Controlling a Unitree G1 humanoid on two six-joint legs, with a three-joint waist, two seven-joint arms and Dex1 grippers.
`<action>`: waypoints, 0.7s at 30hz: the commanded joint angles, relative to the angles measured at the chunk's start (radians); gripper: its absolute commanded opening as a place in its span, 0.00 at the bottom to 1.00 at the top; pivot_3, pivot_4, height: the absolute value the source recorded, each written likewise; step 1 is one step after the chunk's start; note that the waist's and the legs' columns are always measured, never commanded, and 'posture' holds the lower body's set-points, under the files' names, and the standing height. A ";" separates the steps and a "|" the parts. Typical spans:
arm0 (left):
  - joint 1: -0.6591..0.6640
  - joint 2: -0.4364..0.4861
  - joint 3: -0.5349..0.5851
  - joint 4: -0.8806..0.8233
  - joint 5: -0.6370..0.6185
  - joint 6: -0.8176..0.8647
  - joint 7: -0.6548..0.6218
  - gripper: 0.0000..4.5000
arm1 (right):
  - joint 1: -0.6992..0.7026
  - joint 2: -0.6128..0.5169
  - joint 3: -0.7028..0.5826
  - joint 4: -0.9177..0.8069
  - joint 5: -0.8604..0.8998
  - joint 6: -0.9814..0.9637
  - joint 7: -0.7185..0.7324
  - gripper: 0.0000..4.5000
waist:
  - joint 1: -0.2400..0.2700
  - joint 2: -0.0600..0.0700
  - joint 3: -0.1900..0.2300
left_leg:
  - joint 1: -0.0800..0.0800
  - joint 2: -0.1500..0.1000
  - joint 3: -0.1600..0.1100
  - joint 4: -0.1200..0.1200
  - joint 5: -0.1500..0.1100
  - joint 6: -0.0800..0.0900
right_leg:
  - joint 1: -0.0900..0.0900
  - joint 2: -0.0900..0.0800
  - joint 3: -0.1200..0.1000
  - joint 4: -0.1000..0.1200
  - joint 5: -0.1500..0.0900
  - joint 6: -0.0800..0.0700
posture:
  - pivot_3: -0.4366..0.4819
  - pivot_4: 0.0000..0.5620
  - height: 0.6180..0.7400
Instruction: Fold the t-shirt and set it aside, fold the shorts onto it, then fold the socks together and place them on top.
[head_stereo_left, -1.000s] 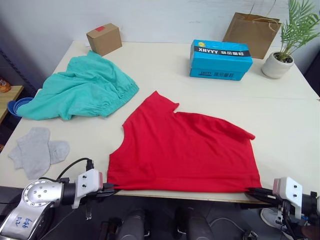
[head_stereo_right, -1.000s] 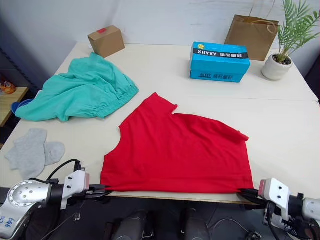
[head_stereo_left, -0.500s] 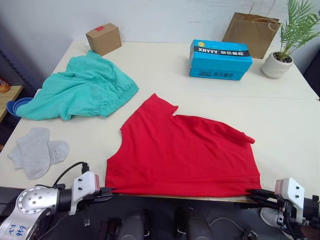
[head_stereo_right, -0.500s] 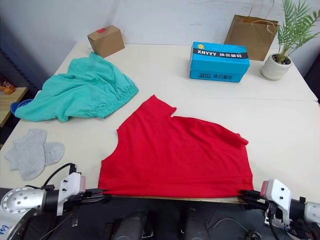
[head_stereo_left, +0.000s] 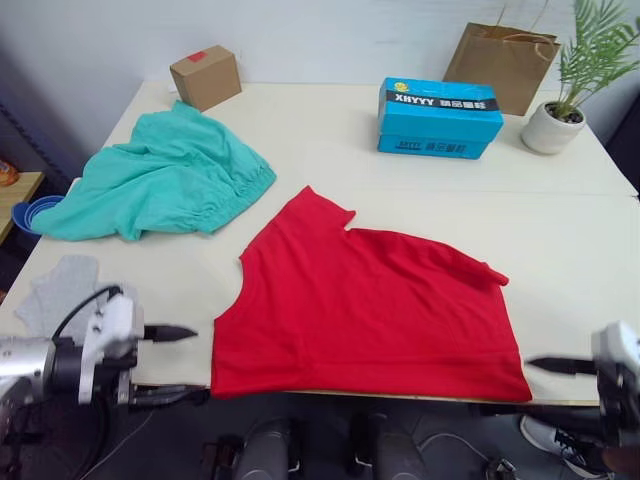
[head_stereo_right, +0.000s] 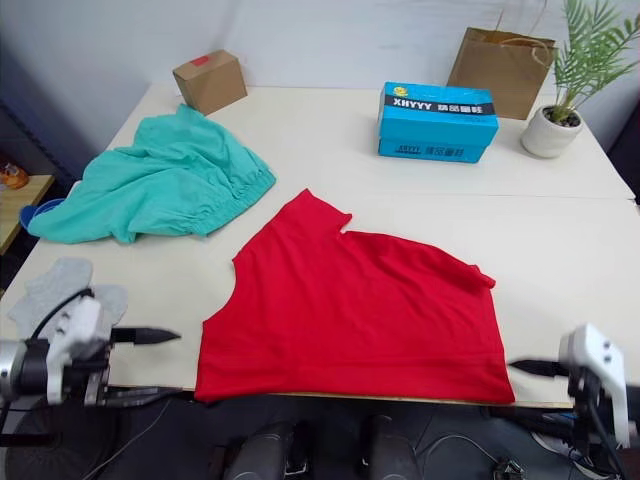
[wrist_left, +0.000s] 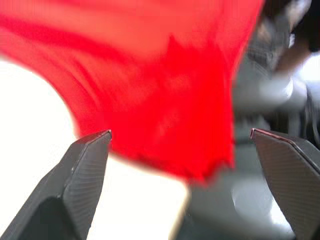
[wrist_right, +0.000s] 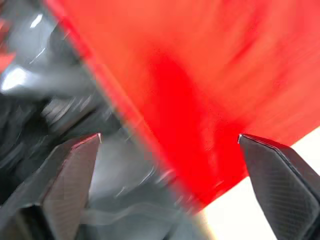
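The red t-shirt (head_stereo_left: 370, 300) lies spread on the table, its hem at the front edge with the corners drooping a little over it. My left gripper (head_stereo_left: 195, 362) stands open just off the shirt's lower left corner, and my right gripper (head_stereo_left: 527, 385) stands open just off the lower right corner. Neither is holding the cloth. Red fabric (wrist_left: 165, 85) lies ahead of the left gripper's spread fingers, and the same red fabric (wrist_right: 210, 85) lies ahead of the right one's. The teal shorts (head_stereo_left: 160, 180) are bunched at the back left. The grey socks (head_stereo_left: 50, 290) lie at the left edge, partly behind my left wrist.
A cardboard box (head_stereo_left: 205, 75) sits at the back left. A blue box (head_stereo_left: 440, 105), a paper bag (head_stereo_left: 505, 60) and a potted plant (head_stereo_left: 560, 125) stand along the back right. A blue bowl (head_stereo_left: 38, 212) rests on a side table to the left.
Both grippers have opened and let go of the t-shirt's bottom corners, then drawn outward. The shirt's hem has settled at the front table edge.
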 joint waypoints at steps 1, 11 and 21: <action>-0.191 -0.019 -0.088 0.080 -0.042 0.112 0.061 1.00 | -0.152 0.012 0.032 0.128 -0.049 -0.070 -0.046 1.00 | 0.002 0.001 0.001 | -0.001 0.000 0.000 0.000 0.000 0.000 | -0.001 0.000 0.000 0.000 0.000 0.000 | 0.48 0.27 1.00; -0.942 -0.331 -0.442 0.774 0.321 -0.021 0.229 1.00 | -0.770 0.115 0.372 0.580 -0.356 -0.339 -0.158 1.00 | -0.002 -0.008 0.005 | -0.006 -0.007 0.005 0.003 0.019 0.000 | -0.009 -0.001 0.000 0.014 0.004 0.005 | 0.48 0.27 1.00; -1.257 -0.533 -0.452 1.423 0.519 -0.299 0.327 1.00 | -0.956 0.169 0.490 0.780 -0.420 -0.334 -0.088 1.00 | -0.023 -0.011 0.007 | -0.013 -0.008 0.004 0.008 0.020 0.002 | -0.012 -0.003 -0.001 0.020 0.006 0.007 | 0.48 0.27 1.00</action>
